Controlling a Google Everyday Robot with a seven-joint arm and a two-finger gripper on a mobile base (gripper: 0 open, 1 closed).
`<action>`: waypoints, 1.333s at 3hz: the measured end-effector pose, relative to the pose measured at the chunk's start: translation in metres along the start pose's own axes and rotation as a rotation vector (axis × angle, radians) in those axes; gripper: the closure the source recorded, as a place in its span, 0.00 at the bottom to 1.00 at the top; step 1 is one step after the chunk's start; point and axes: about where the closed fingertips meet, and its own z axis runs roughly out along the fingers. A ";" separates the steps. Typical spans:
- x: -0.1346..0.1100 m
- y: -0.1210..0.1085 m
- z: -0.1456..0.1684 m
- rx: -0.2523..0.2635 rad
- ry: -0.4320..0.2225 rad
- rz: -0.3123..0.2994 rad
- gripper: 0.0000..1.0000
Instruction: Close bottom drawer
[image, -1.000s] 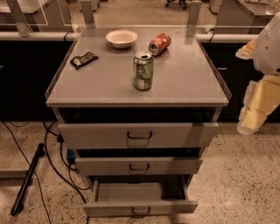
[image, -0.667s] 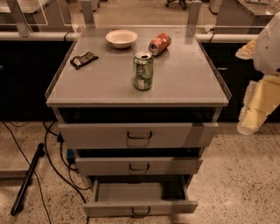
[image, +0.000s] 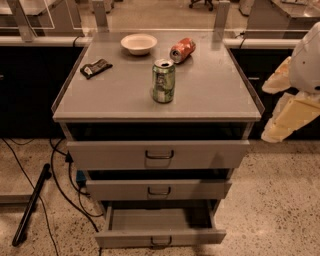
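Note:
The bottom drawer (image: 125, 238) is the lowest of three grey drawers in the cabinet. It is pulled out the farthest, so its bare inside shows from above, and its small dark loop handle (image: 160, 243) sits on the low front panel. My gripper (image: 289, 116) is the cream-coloured part of my arm at the right edge. It hangs beside the cabinet's right side above the height of the cabinet top, well above and to the right of the bottom drawer, touching nothing.
The top drawer (image: 105, 154) and middle drawer (image: 115, 190) stand slightly out. On the cabinet top (image: 210, 95) are a green can (image: 163, 81), a red can lying down (image: 182, 50), a white bowl (image: 138, 43) and a dark packet (image: 95, 68). Cables and a black rod (image: 31, 205) lie on the floor at the left.

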 end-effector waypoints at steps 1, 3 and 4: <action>0.011 0.014 0.024 -0.005 -0.027 0.014 0.59; 0.057 0.065 0.138 -0.071 -0.112 0.094 1.00; 0.075 0.100 0.190 -0.154 -0.163 0.131 1.00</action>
